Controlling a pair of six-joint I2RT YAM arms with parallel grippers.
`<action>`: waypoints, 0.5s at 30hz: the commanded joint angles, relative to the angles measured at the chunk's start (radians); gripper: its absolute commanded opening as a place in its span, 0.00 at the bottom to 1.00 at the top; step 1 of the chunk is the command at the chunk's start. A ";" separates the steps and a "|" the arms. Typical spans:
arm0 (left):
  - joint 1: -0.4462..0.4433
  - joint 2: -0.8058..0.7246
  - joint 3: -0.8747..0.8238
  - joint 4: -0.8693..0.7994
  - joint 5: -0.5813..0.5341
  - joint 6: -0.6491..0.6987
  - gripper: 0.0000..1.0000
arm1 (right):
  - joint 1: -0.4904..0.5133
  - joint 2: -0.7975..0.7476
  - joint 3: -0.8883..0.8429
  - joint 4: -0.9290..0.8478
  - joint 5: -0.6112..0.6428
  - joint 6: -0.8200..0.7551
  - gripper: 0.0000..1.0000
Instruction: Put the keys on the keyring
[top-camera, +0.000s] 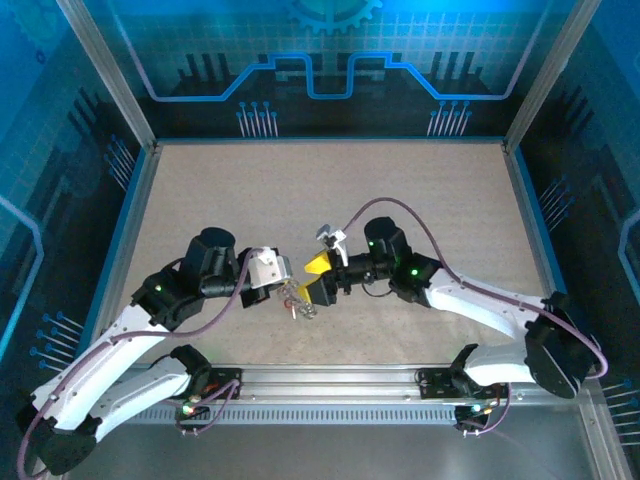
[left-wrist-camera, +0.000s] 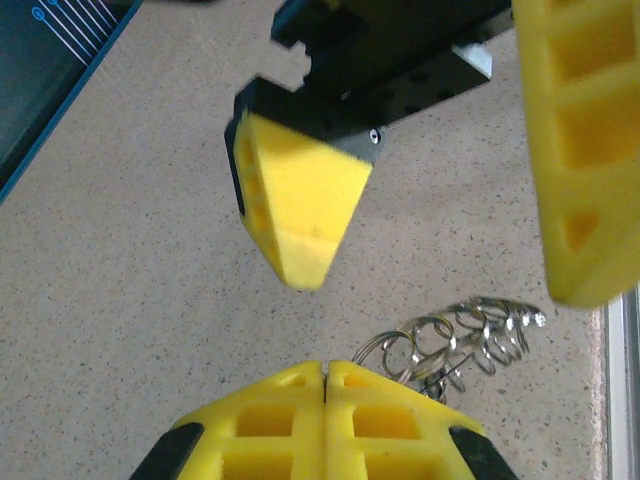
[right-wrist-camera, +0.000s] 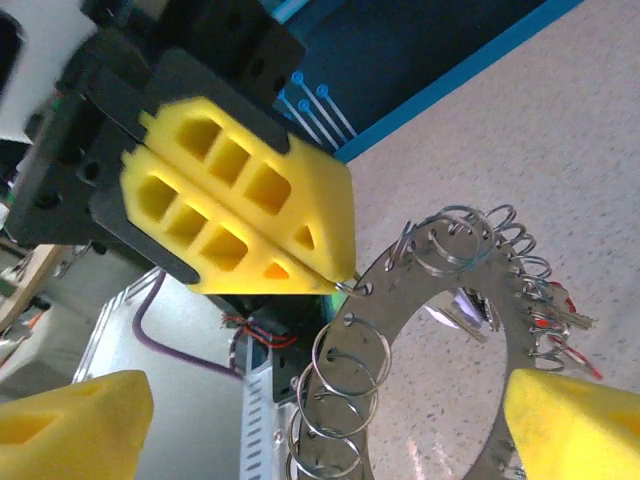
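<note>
The keyring (right-wrist-camera: 400, 300) is a flat grey metal ring plate with several wire split rings (right-wrist-camera: 350, 375) threaded through holes round its edge. Small keys (right-wrist-camera: 558, 322), some with red heads, hang on its far side. My left gripper (left-wrist-camera: 325, 367) is shut, pinching one small split ring at the plate's rim; its yellow fingers (right-wrist-camera: 250, 215) show this from the right wrist. My right gripper (right-wrist-camera: 320, 440) is open, one finger on each side of the plate. From above, both grippers (top-camera: 288, 288) (top-camera: 319, 280) meet over the keyring (top-camera: 301, 304) near the table's front middle.
The speckled beige table (top-camera: 330, 190) is walled by blue panels and a metal frame. An aluminium rail (top-camera: 330, 385) runs along the near edge, in front of the keyring. The right gripper's fingers (left-wrist-camera: 300, 200) hang close in front of the left gripper.
</note>
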 joint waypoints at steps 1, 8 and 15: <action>0.005 -0.005 0.036 0.070 0.007 -0.028 0.00 | 0.008 0.019 -0.007 -0.029 -0.062 0.046 0.93; 0.005 -0.002 0.040 0.077 0.012 -0.034 0.00 | 0.010 0.113 0.072 -0.073 -0.153 0.025 0.89; 0.006 -0.011 0.033 0.088 0.017 -0.052 0.00 | 0.044 0.194 0.094 0.008 -0.271 0.071 0.73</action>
